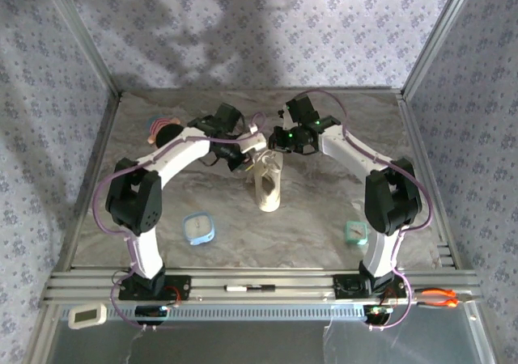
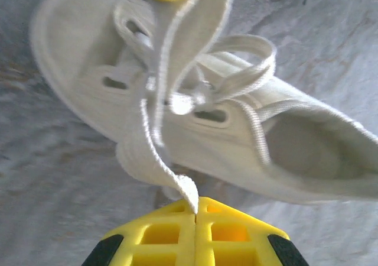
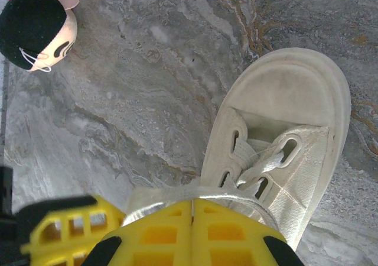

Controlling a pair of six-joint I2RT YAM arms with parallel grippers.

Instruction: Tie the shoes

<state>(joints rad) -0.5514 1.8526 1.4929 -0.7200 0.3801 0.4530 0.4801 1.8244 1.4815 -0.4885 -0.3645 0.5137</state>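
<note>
Robot test cell in a lab, enclosed by an aluminium frame (image 1: pixel 82 36), lined with patterned wall panels (image 1: pixel 243 24), floored by a marble-look tabletop (image 1: pixel 307 218), a left arm (image 1: pixel 174 158) and a right arm (image 1: pixel 348 150) bolted to a slotted rail (image 1: pixel 259 277) at the near edge

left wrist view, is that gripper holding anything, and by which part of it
Yes. The left gripper, fingers shut, pinches a lace of the shoe close to its free end.

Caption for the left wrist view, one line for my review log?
Left gripper pinching the end of a flat lace that stretches from the cream shoe on the marbled table.
</note>
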